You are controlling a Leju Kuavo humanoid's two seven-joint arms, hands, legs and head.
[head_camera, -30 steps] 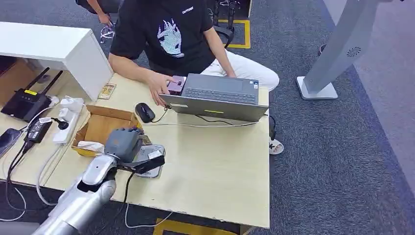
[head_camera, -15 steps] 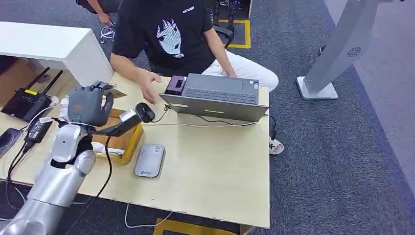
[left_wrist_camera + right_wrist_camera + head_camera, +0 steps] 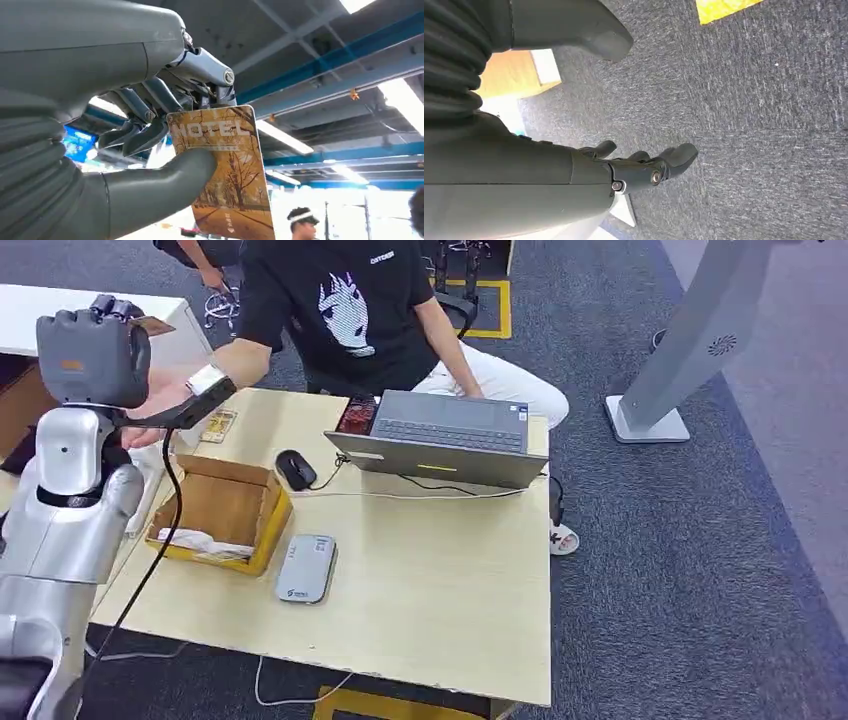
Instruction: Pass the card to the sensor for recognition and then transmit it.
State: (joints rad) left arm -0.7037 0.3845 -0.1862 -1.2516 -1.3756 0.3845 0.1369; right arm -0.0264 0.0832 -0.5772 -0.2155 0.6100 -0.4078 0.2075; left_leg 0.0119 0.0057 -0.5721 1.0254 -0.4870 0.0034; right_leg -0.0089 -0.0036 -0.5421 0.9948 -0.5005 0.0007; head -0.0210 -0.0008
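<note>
At the far left the left hand point(image 3: 92, 355) is raised high above the bench point(image 3: 430, 590), its fingers point(image 3: 150, 100) and thumb pinching the card point(image 3: 225, 170) between them. The card is thin, stiff and glossy, printed with autumn trees and the word HOTEL. Most of it sticks out past the grip, likely so someone can take it. Just beside the raised hand a person's hand point(image 3: 150, 425) reaches in, palm open, which suggests the handover is the step under way.

Next comes an open cardboard box point(image 3: 215, 510) with a crumpled white scrap in it. Near its corner lies the sensor point(image 3: 306, 567), a flat grey pad with rounded corners, well apart from the card. A black mouse point(image 3: 296, 469) and a grey laptop point(image 3: 445, 437) sit further right on the pale wood top.

The right hand point(image 3: 639, 167) hangs over grey carpet, fingers loosely apart and holding nothing.
</note>
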